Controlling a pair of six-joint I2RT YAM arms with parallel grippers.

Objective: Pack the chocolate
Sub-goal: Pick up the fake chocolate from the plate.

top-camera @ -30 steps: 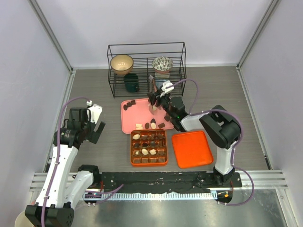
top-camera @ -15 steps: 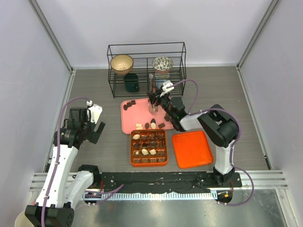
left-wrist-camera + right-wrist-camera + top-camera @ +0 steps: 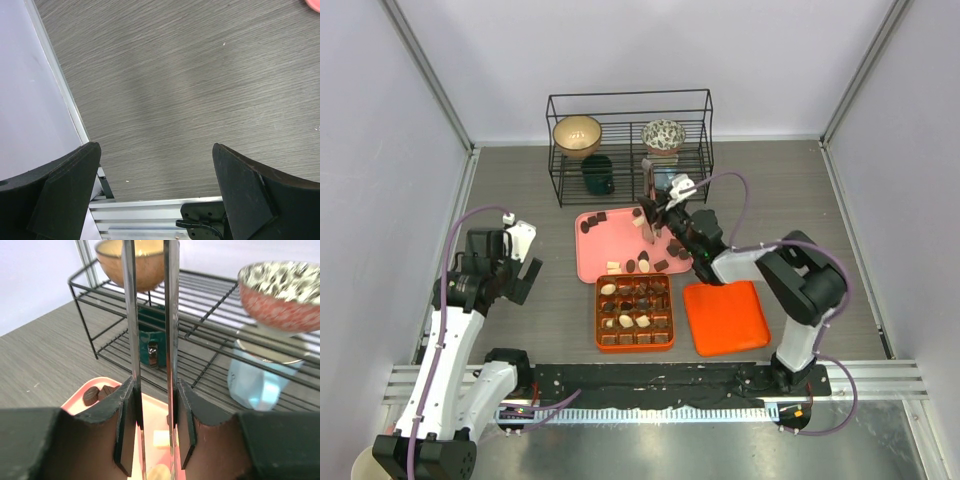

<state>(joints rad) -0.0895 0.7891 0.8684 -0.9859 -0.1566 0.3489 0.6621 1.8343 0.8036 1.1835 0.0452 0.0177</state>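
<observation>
Claw of right arm (image 3: 646, 216) outstretched above pink tray (image 3: 604, 247)

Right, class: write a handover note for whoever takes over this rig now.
Hands: left hand open, over the table; right hand shut on metal tongs above the pink tray; load at tips not visible.
Done: several chocolates in the orange gridded box; nearest row looks empty.
Left: move the tray's pieces across; orange lid lies beside the box.
</observation>
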